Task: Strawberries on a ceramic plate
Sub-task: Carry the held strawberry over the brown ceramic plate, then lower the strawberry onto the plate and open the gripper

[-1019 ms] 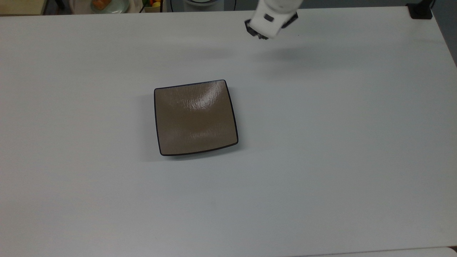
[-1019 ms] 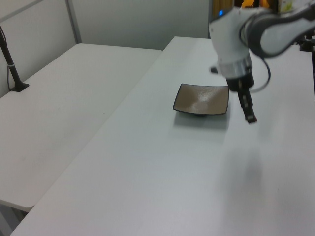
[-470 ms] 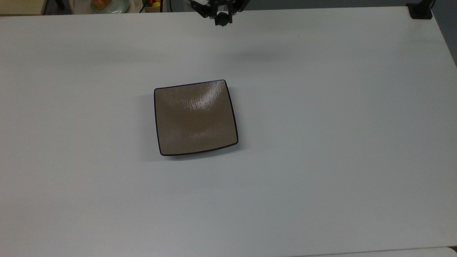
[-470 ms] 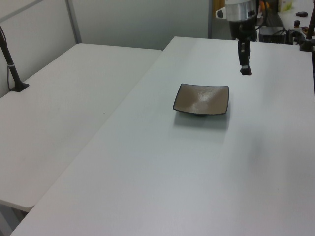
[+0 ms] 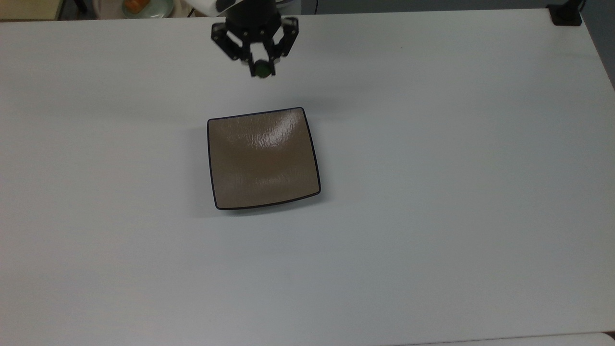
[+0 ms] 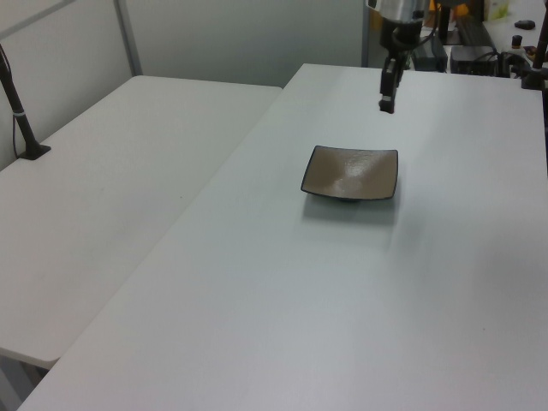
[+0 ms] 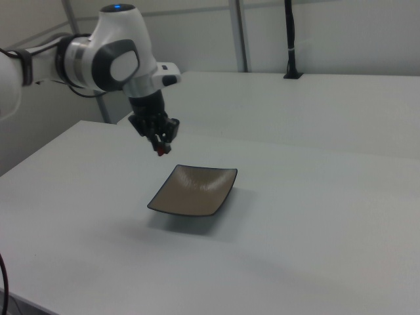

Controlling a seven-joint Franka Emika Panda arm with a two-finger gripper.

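Your desk (image 5: 432,192) is a wide white surface, and a 2nd white desk (image 6: 111,171) stands beside it, on the left view's left. The white arm (image 7: 98,56) reaches in from the right view's left, its dark wrist pointing down over the desk.

The ceramic plate (image 5: 263,158) sits flat on the desk a little to the top view's left of center. You see it as a square tan-brown dish with rounded corners, a thin dark rim and a glossy sheen toward its far right corner in the top view. Nothing lies on it.

The gripper (image 5: 262,70) hangs in the air above the desk, beyond the plate's far edge in the top view and well apart from the plate. In the left view it (image 6: 387,104) hangs above the desk beyond the plate's far side; in the right view it (image 7: 162,148) hangs above and to the right view's left of the plate.

The 2 fingers (image 5: 252,67) are closed on the strawberry (image 5: 262,70). In the top view you see its dark green cap between the tips; in the right view a small red spot (image 7: 161,150) shows at the tips. The strawberry is held off the desk, not on the plate.

At the top view's far left edge, a round pale dish (image 5: 144,6) with orange food sits beyond the desk.
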